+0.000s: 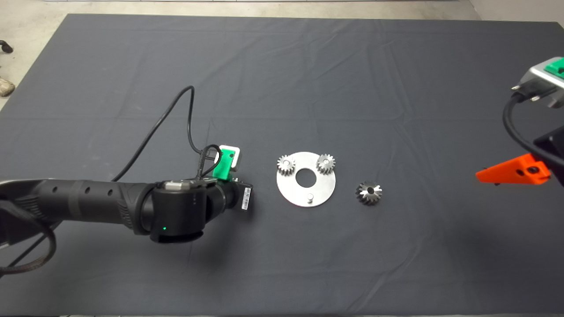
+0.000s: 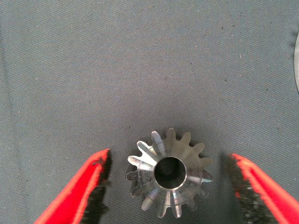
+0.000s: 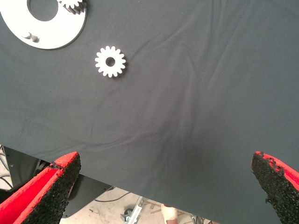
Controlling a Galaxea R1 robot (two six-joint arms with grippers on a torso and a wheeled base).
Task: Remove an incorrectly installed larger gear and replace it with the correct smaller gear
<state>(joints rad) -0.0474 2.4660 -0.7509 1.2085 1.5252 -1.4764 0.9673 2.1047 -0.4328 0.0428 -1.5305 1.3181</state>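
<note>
The smaller gear (image 2: 169,179), bright with a round bore, lies on the mat between the fingers of my left gripper (image 2: 168,157), which is open with a gap on each side of it. In the head view my left arm (image 1: 176,209) hides this gear, left of the round steel plate (image 1: 291,191). The plate carries two small gears (image 1: 286,164) (image 1: 326,163) and one bare pin (image 1: 310,197). The larger gear (image 1: 369,192) lies on the mat just right of the plate, and shows in the right wrist view (image 3: 110,61). My right gripper (image 3: 166,161) is open and empty.
The right gripper (image 1: 513,171) hangs at the mat's right side, well away from the plate. A black cable (image 1: 163,119) loops over the mat behind the left arm. The plate's rim (image 2: 297,65) shows in the left wrist view. Floor shows beyond the mat's edge (image 3: 140,205).
</note>
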